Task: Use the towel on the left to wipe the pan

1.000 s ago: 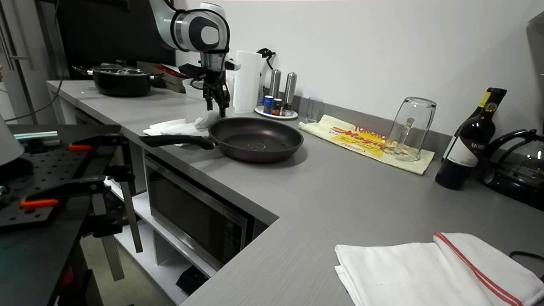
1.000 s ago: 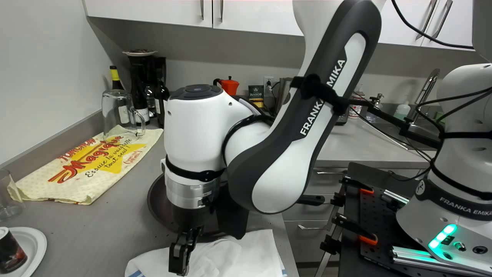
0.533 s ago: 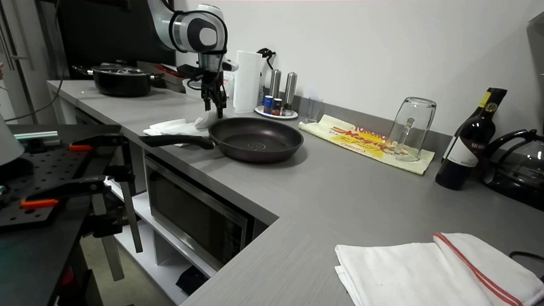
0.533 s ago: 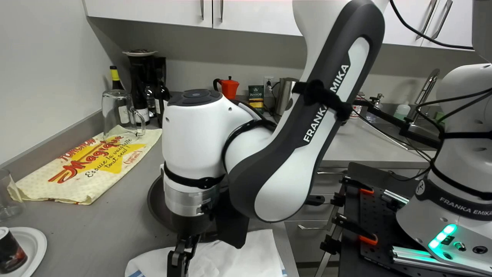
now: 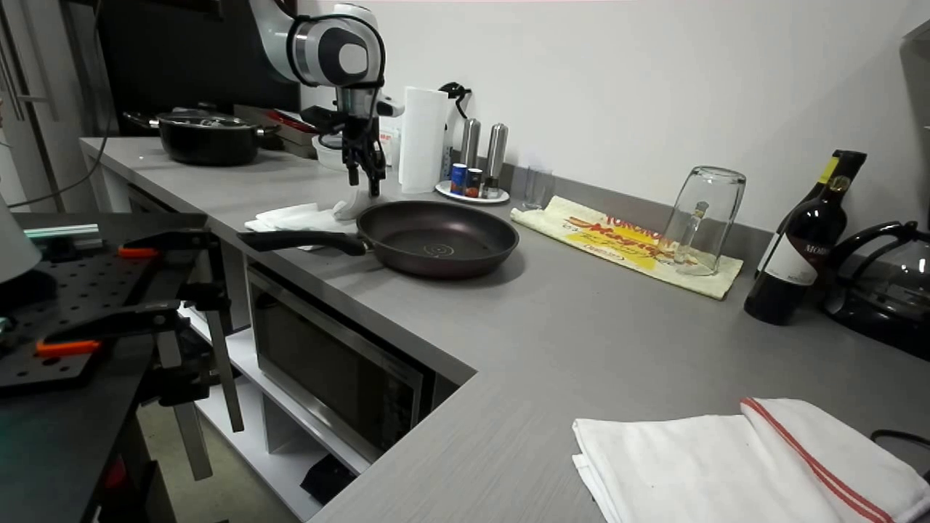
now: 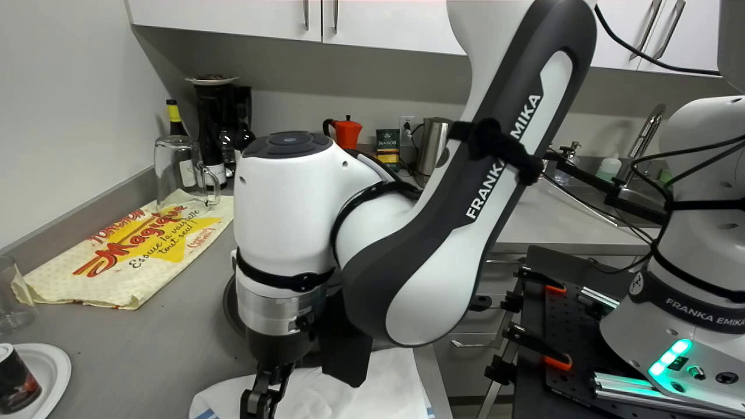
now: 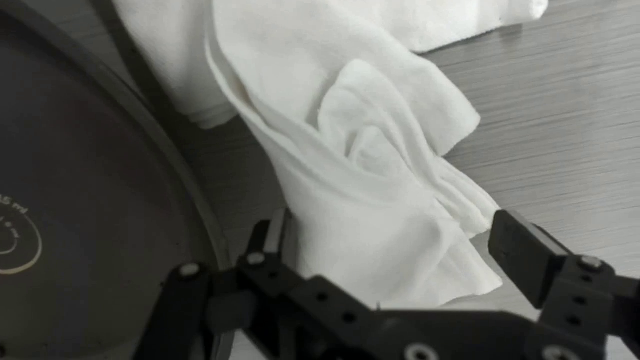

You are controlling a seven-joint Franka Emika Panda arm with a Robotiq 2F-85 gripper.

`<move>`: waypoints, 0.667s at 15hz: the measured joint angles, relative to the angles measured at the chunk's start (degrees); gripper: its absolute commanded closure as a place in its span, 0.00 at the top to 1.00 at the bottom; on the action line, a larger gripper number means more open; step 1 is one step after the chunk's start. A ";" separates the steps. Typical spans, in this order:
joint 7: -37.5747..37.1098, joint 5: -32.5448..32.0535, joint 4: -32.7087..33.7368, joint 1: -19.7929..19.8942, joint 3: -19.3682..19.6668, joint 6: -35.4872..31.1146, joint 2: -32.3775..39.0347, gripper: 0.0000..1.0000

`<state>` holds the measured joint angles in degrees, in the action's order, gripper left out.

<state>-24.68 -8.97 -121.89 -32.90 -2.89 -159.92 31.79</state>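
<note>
A white, crumpled towel (image 5: 294, 218) lies on the counter beside a dark frying pan (image 5: 436, 243). The towel also shows in an exterior view (image 6: 378, 381) and fills much of the wrist view (image 7: 320, 165). The pan shows at the left of the wrist view (image 7: 95, 175). In an exterior view the arm hides most of the pan. My gripper (image 5: 363, 185) is open above the towel's bunched end, close to the pan's rim. In the wrist view the gripper's (image 7: 392, 225) fingers stand wide apart, with towel folds in the gap below. I cannot tell whether they touch the cloth.
A second folded white towel with red stripes (image 5: 697, 465) lies at the front. A yellow printed cloth (image 6: 128, 256) bears an upturned glass pitcher (image 6: 180, 169). A paper roll (image 5: 423, 142), a plate with shakers (image 5: 472, 197) and a black pot (image 5: 211, 142) stand behind.
My gripper has shifted a little, away from the pan and along the towel, and stays open. The towel and the pan have not visibly moved.
</note>
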 measured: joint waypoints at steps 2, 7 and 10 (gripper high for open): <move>-0.09 0.00 0.24 -0.43 0.03 0.02 -0.02 1.00; -0.14 0.00 0.19 -1.15 0.37 0.08 0.46 1.00; -0.15 0.03 0.15 -1.15 0.90 0.08 1.65 0.74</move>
<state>-24.82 -8.94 -121.74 -34.05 -1.99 -159.84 33.44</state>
